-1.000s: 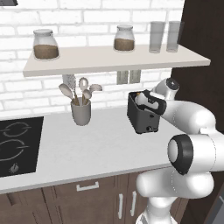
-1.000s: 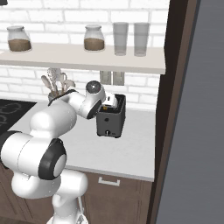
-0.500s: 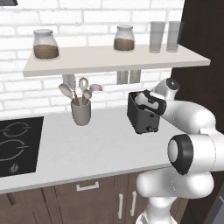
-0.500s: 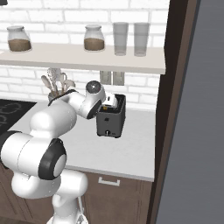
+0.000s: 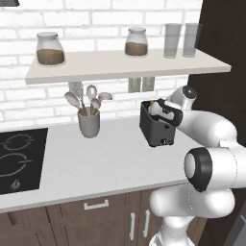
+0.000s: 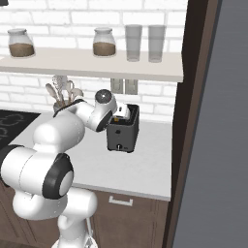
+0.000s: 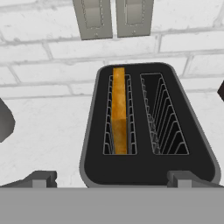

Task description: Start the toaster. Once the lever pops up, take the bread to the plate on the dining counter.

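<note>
Toaster (image 7: 148,127) sits directly below the gripper (image 7: 111,177) in the hand view, seen from above, its two slots running from 6 toward 12 o'clock. The bread (image 7: 119,109) stands on edge in the slot on the 9 o'clock side, golden-brown, its top edge standing up above the slot; the slot on the 3 o'clock side holds nothing. The gripper's two fingertips (image 7: 41,177) rise at the lower edge, spread wide and gripping nothing, one beyond the toaster's 9 o'clock side, the other over its near end.

In the left base view the toaster (image 5: 156,126) stands on the white counter (image 5: 96,163) near the back wall, at about 3 o'clock from a grey cup of wooden utensils (image 5: 89,121), with the arm's hand hanging just over its top. The right base view shows the same from the other side: the toaster (image 6: 123,133) under the hand, close to a dark wall panel (image 6: 186,121).

The lever shows on the toaster's near end in both base views, and the bread stands raised, but whether the toaster has been started or has popped cannot be told. Judging from the hover and the wide fingers, the step in hand looks like either reaching for the lever or lining up over the bread. If the bread is next, the fingers, already about centred on the thin slice, probably need to descend and close across its faces.
</note>
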